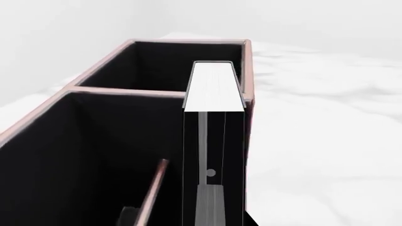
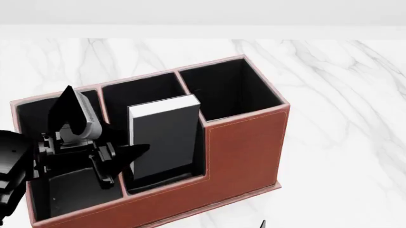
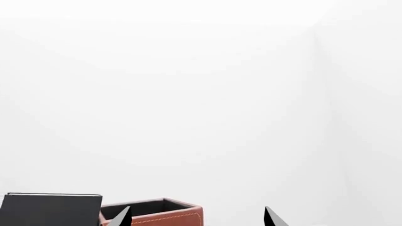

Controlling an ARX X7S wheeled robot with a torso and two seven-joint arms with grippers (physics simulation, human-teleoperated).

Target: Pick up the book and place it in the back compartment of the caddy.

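The book (image 2: 163, 135) stands in the caddy (image 2: 241, 147): rigid, likely heavy, smooth covers. I am not gripping the covers. My left fingers (image 2: 136, 151) are apart.

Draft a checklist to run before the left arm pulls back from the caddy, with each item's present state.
1. The book is inside the caddy, in the middle section by the low outer wall: ok.
2. The book is resting on the cell floor: cannot tell, its lower edge is hidden by the wall.
3. The left gripper is open, with its jaws spread wide: ok.
4. The left fingertips are clear of the book: cannot tell, as one fingertip sits right at the cover.
5. The right gripper is open, holds nothing and is away from the caddy: ok.
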